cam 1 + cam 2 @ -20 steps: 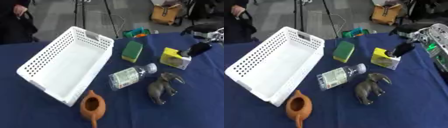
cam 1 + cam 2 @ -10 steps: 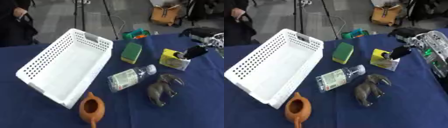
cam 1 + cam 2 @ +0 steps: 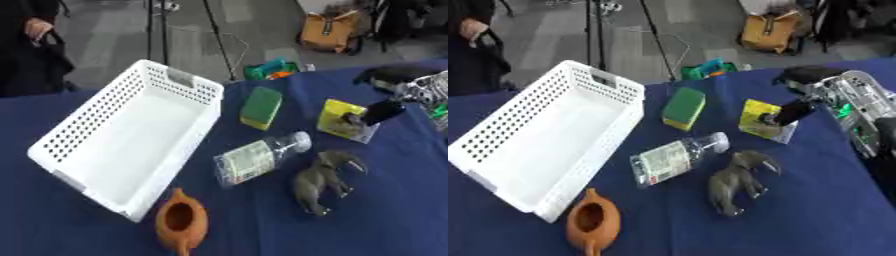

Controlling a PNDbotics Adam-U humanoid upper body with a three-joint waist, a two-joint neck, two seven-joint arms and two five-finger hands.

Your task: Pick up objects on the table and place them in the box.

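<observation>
Right hand point(image 3: 820, 97) reaches from the right, 1 finger point(image 3: 791, 112) touching the yellow pack point(image 3: 760, 118); the other fingers' state is unclear. The pack lies mid-right, long axis near-far, right of the sponge point(image 3: 682, 107).

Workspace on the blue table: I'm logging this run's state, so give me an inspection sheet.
Surface: blue tablecloth, flat.
Box: white perforated basket, nothing seen inside.
Job's things: green-yellow sponge; yellow packet; clear bottle lying on its side; grey elephant figure; brown clay pot.
Clutter: green and orange thing at the table's far edge.
Hands: right hand, dark thumb tip touching the yellow packet, nothing lifted; left hand not in view.
Cables: one on the floor.
Surroundings: tripod legs, tan bag.
</observation>
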